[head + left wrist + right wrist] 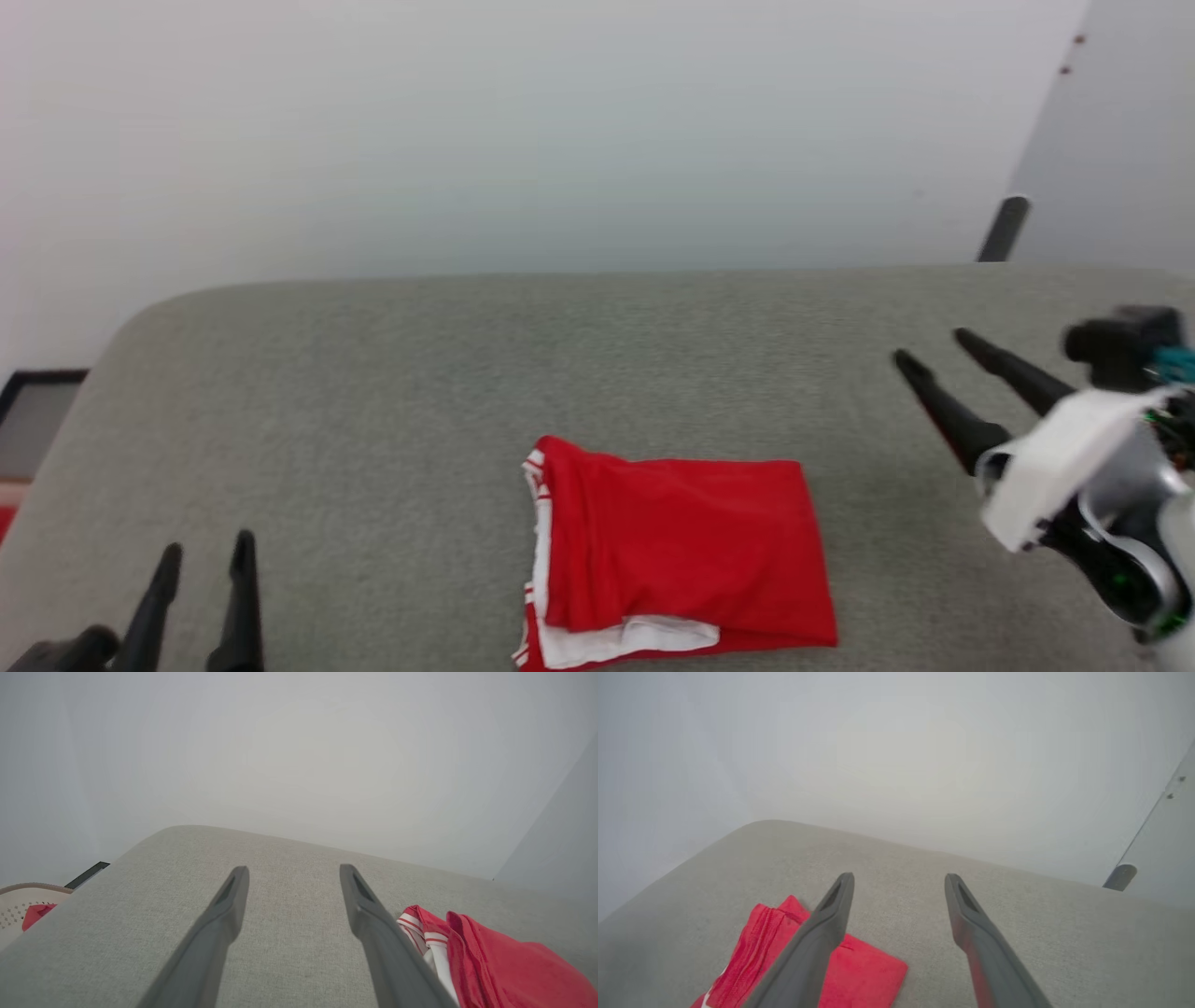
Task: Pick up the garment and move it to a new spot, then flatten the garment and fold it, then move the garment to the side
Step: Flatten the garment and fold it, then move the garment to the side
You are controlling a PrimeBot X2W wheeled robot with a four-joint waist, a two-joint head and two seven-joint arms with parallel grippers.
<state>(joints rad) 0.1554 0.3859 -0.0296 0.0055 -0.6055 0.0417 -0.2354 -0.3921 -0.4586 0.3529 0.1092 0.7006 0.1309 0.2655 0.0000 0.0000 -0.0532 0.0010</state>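
Observation:
The garment (686, 551) lies folded into a compact red rectangle near the front of the grey cushion, white sleeve and striped trim showing along its left and lower edges; its lettering is hidden. My left gripper (205, 551) stands open at the lower left, well apart from the shirt. In the left wrist view the garment (495, 961) lies just right of the gripper (292, 872). My right gripper (929, 350) hangs open at the right, above the cushion and clear of the shirt. In the right wrist view the garment (864, 975) sits low left, behind the gripper (899, 879).
The grey upholstered surface (467, 373) has a rounded back edge against a pale wall. A pale perforated basket (18, 905) holding a small red cloth (35, 913) sits beyond the left edge. A dark post (1004, 229) rises at the back right corner.

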